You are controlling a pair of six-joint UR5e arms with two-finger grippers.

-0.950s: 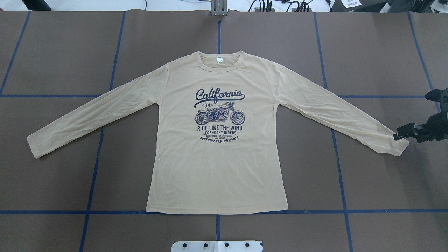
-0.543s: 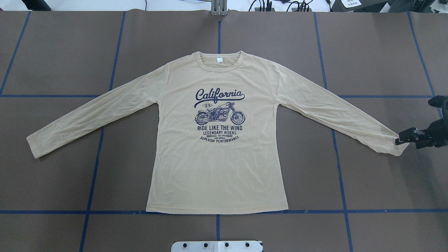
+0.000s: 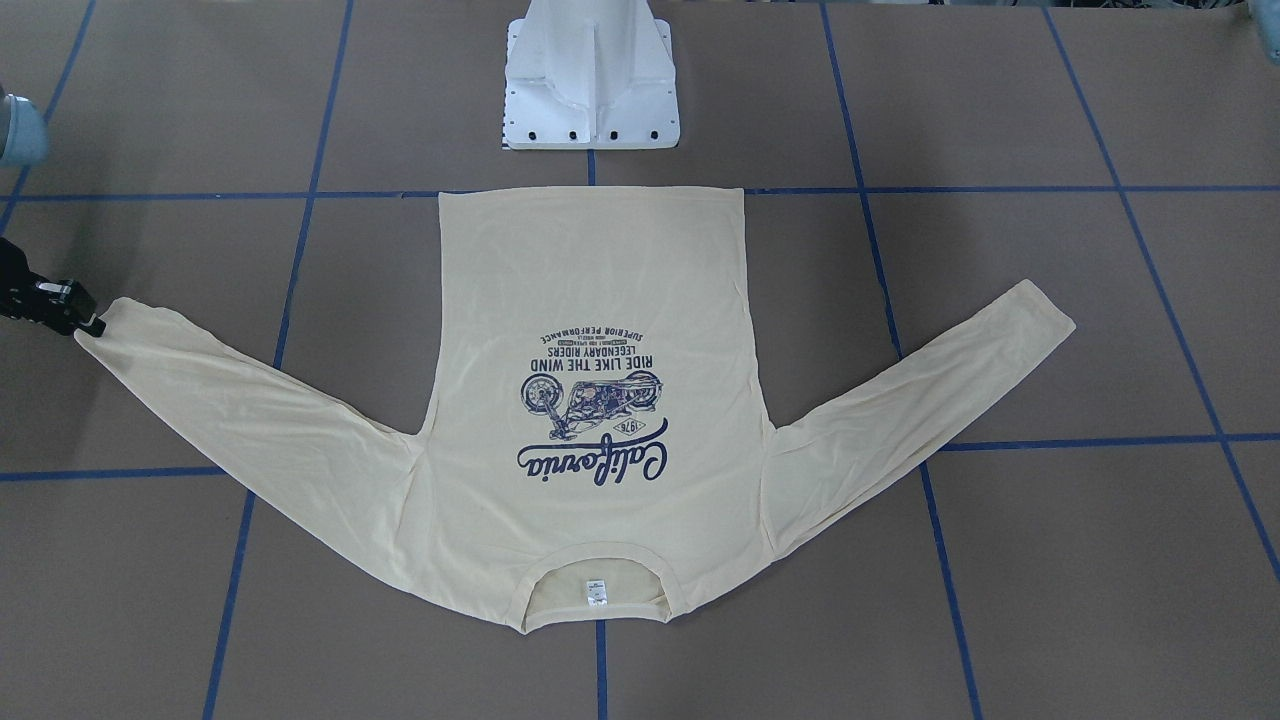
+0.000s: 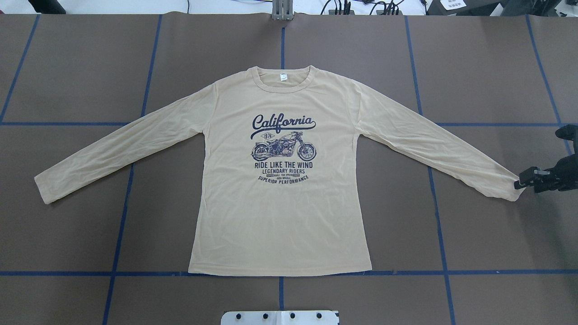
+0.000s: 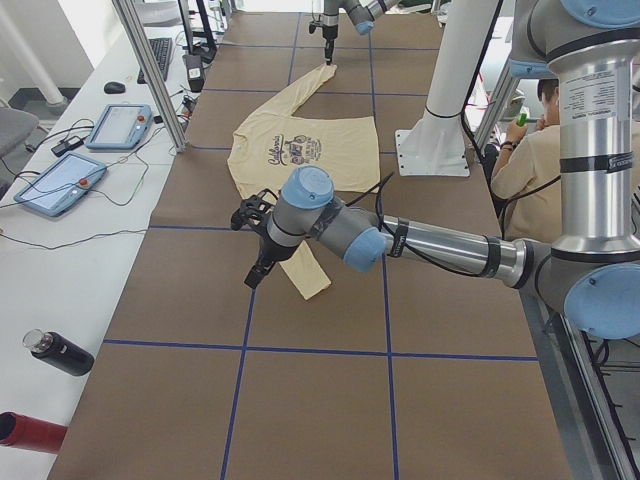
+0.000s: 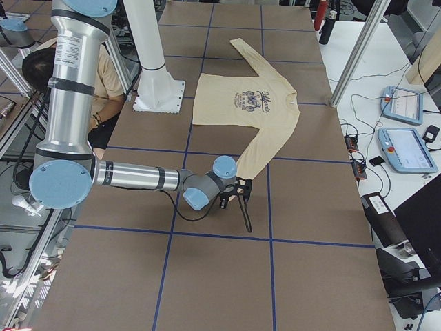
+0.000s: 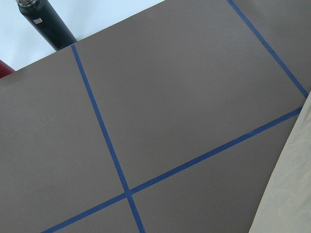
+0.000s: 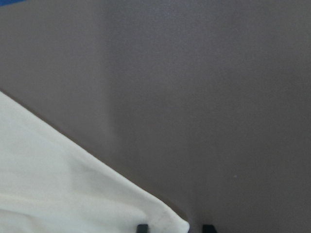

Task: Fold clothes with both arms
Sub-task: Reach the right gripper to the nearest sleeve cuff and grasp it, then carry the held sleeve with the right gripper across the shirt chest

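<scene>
Nearest the robot's white pedestal [image 4: 280, 317], you see the hem of the cream shirt [image 4: 280, 225], which lies flat and print-up on the brown table [image 4: 81, 72] with both sleeves stretched out sideways. Further out, the right gripper [image 4: 520, 183] sits at the right cuff [image 8: 160, 221]. Its wrist camera shows the fingertips [image 8: 142, 227] parted, with the cuff's corner between them. The left gripper [image 5: 254, 278] hangs near the left cuff [image 4: 45, 192]; you cannot tell how its jaws stand. Farthest off lies the collar, with the neck label [image 4: 283, 77] showing.
</scene>
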